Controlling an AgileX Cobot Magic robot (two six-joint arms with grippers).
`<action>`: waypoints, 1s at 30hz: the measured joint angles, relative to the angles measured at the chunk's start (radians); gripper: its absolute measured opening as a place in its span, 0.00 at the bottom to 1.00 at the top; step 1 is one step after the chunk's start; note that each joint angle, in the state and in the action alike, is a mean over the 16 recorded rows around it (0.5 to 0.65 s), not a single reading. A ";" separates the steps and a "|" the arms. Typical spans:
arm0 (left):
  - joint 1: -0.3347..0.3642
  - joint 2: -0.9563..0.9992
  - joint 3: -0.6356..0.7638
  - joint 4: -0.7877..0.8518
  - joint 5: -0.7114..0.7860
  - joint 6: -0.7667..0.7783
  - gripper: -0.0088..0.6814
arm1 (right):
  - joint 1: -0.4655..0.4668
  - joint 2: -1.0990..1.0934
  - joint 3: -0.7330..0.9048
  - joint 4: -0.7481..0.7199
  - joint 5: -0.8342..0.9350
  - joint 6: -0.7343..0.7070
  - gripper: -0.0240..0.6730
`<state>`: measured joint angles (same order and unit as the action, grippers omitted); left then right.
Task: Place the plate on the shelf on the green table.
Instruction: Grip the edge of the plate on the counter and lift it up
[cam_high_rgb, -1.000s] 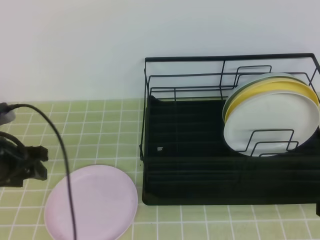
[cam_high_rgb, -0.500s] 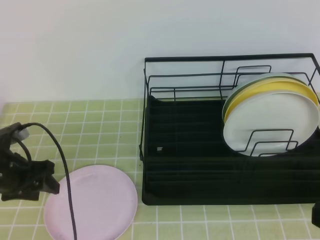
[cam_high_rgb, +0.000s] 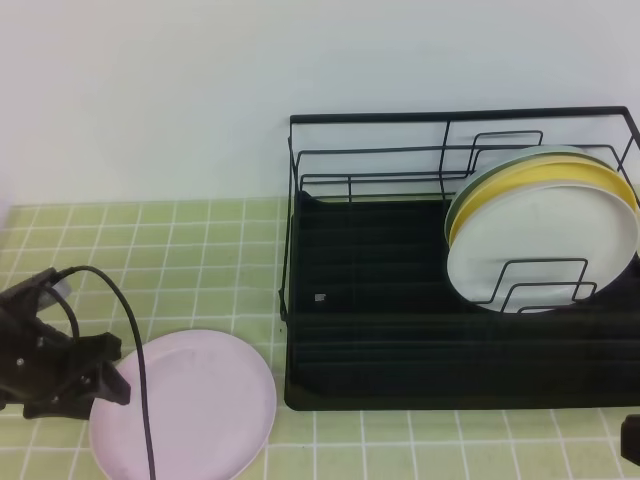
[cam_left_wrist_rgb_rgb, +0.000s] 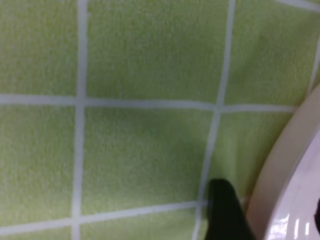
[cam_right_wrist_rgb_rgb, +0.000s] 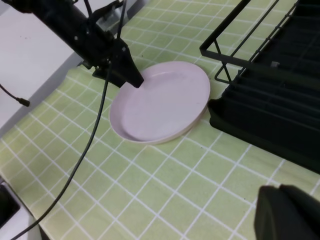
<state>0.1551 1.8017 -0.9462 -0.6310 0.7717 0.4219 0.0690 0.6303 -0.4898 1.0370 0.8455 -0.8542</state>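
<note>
Pale pink plate: lay flat at the near left of the desk, just beside the shelf's left front corner and apart from it; smooth, glossy, shallow-rimmed, nothing on it.
Handling: judged rigid and probably ceramic or melamine, so breakable if dropped and likely slippery on that smooth face; lying flat, only the raised rim offered a hold, and the left edge was the nearest one.
Left claw: at the plate's left rim, tip at or over the edge; whether it touched could not be told, nor how wide it stood, since the wrist view showed only one dark finger just beside the rim and a bit of the other over the plate; it seemed to hold nothing.
Right claw: a dark shape low at the near right, well apart from the plate; its opening could not be told.
Shelf: black wire rack on a ribbed tray, further back and right; its left slots stood free.
Other plates: white and yellow-rimmed, upright at the far right end.
</note>
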 joint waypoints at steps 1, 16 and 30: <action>0.000 0.004 0.000 -0.002 0.000 0.001 0.38 | 0.000 0.000 0.000 0.000 0.000 0.000 0.03; 0.000 -0.005 -0.043 0.029 0.051 -0.017 0.01 | 0.000 0.000 0.000 0.000 0.001 0.000 0.03; 0.000 -0.219 -0.205 0.070 0.187 -0.095 0.01 | 0.000 0.000 0.000 0.005 0.011 0.001 0.03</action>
<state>0.1550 1.5831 -1.1512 -0.5607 0.9583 0.3268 0.0690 0.6303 -0.4898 1.0417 0.8568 -0.8536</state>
